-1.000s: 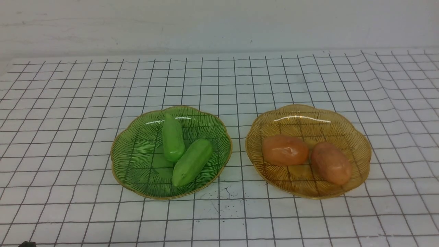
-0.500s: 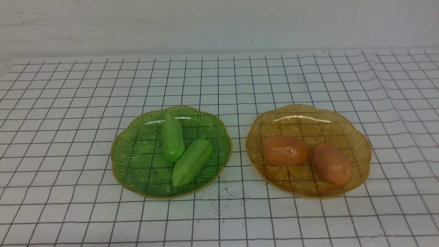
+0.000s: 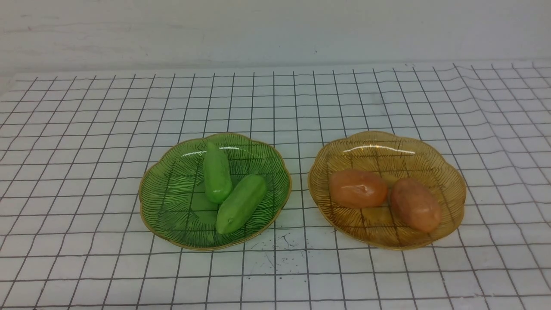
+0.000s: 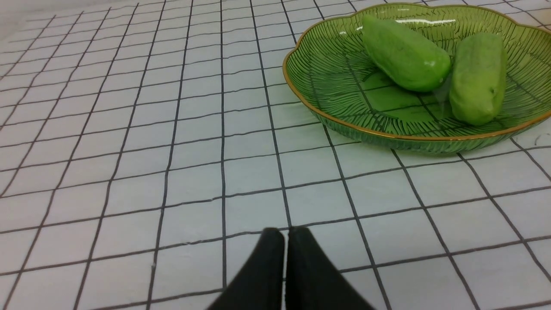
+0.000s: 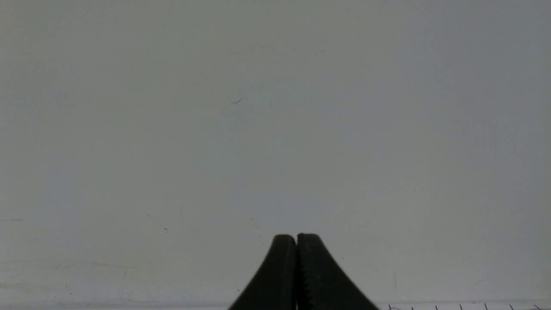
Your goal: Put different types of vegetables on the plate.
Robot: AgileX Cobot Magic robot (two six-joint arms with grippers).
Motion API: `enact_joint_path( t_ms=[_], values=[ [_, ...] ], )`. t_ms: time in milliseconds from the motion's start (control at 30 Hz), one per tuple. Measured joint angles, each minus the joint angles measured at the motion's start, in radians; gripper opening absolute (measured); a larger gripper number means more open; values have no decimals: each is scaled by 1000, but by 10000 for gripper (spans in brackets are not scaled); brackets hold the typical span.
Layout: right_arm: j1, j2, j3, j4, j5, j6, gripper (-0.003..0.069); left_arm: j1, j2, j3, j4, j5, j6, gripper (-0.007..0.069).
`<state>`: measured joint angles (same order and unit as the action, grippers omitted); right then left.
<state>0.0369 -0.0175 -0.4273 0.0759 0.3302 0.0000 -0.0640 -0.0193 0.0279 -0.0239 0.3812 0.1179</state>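
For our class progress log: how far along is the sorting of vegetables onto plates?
Done: the sorting. Both cucumbers lie on the green plate, both potatoes on the amber plate. In hand: nothing; left gripper and right gripper are shut, empty. Left: nothing.

Left gripper (image 4: pixel 286 232): two black, tapering fingers (image 4: pixel 262 275) pressed together along their full visible length, jaws closed on nothing, tips pointing forward and held low, nothing touching them. Right gripper (image 5: pixel 296 237): the same black tapered fingers (image 5: pixel 271 280), likewise closed flat against each other and empty; fine serrations show along the inner edge of one finger. Neither arm nor gripper appears in the front view.
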Motion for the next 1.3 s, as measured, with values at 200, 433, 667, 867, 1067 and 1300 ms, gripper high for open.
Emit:
enact_joint_path(
  t_ms=[200,433,667,867,1067,1300],
  values=[
    [0,0,1,-27,14,0,-14,0,0,0,0,0,0,-8],
    [0,0,151,-190,55,-28,-14,0,0,0,0,0,0,-8],
    [0,1,444,-214,58,-29,-14,0,0,0,0,1,0,-8],
    [0,2,449,-198,49,-24,-14,0,0,0,0,1,0,-8],
    [0,2,449,-171,48,14,-14,0,0,0,0,1,0,-8],
    [0,2,449,-168,48,17,-14,0,0,0,0,1,0,-8]
  ],
)
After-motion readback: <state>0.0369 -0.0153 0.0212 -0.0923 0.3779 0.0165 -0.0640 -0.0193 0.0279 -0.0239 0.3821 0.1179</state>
